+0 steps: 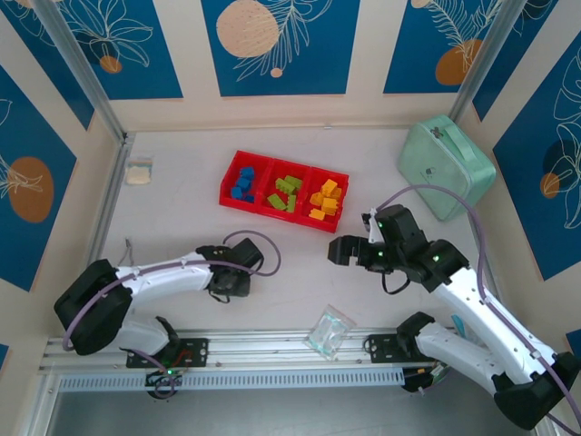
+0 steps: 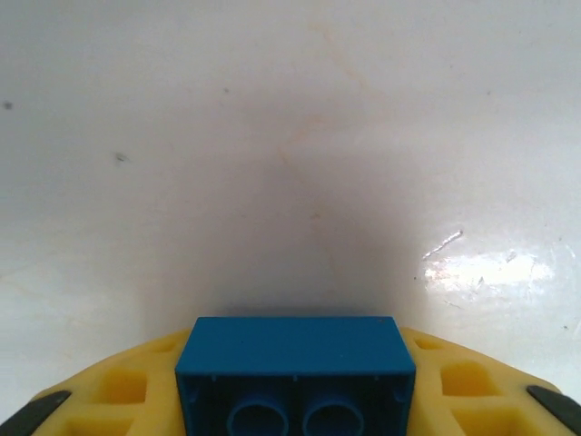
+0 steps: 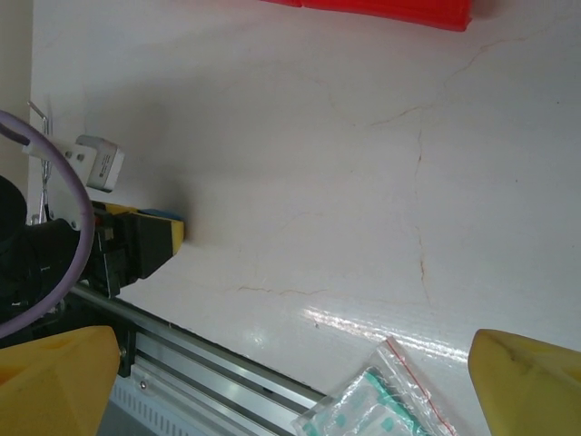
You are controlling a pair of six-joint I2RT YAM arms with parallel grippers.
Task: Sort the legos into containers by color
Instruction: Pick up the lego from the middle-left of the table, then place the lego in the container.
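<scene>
no readable text, labels, brands or numbers anywhere

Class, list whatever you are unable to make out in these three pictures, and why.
Number of bricks in the red tray: too small, piled up, top view.
Tray contents in the right wrist view: cut off by the top edge.
Blue brick in the left gripper: underside cut by the bottom edge, left wrist view.
Clear bag, contents: blurred and cut by the bottom edge, right wrist view.
</scene>
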